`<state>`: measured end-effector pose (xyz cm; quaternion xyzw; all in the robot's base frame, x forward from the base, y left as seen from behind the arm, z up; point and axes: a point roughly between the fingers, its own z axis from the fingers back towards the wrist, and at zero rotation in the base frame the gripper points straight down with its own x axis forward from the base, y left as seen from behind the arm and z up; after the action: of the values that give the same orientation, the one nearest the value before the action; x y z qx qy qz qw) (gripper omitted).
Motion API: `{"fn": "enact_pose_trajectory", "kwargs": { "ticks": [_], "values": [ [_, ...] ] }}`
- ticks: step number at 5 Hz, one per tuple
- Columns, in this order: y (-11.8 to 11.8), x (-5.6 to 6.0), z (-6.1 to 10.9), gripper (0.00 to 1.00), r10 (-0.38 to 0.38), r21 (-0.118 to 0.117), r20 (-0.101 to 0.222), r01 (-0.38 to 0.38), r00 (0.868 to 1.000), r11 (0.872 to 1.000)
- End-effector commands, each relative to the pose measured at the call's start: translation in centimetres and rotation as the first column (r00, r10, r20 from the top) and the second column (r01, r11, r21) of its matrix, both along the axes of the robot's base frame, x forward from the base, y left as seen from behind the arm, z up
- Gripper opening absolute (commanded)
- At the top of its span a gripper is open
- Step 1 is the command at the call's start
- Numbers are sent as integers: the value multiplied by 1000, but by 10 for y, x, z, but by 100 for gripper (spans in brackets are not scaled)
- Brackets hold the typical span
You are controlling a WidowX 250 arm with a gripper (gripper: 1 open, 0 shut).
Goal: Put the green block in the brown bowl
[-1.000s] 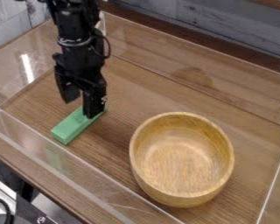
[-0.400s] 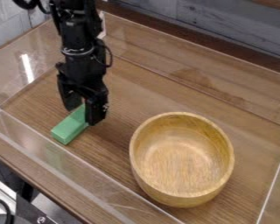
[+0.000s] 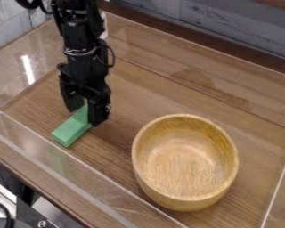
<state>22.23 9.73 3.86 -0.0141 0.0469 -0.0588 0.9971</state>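
The green block [image 3: 71, 131] lies flat on the wooden table at the left, a long bright green bar angled toward the front left. My black gripper [image 3: 83, 112] points straight down over the block's far end, its fingers open and straddling that end, low near the table. Whether the fingers touch the block I cannot tell. The brown bowl [image 3: 185, 161] sits empty at the right front, well apart from the block and gripper.
A clear plastic wall [image 3: 61, 183] runs along the front and left sides of the table. A grey board wall [image 3: 228, 22] stands at the back. Bare wooden tabletop [image 3: 169, 89] lies between the arm and the bowl.
The gripper has sunk slightly over the block's far end, most of it before the middle frame. The block and bowl have not moved.
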Motion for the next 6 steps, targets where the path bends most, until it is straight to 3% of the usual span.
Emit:
{"fn": "enact_pose_trajectory", "kwargs": {
  "ticks": [1,6],
  "values": [
    [7,11,11,100,11,14,45,-12,999,1000],
    [10,16,8,100,26,-10,25,-26,999,1000]
  ]
}}
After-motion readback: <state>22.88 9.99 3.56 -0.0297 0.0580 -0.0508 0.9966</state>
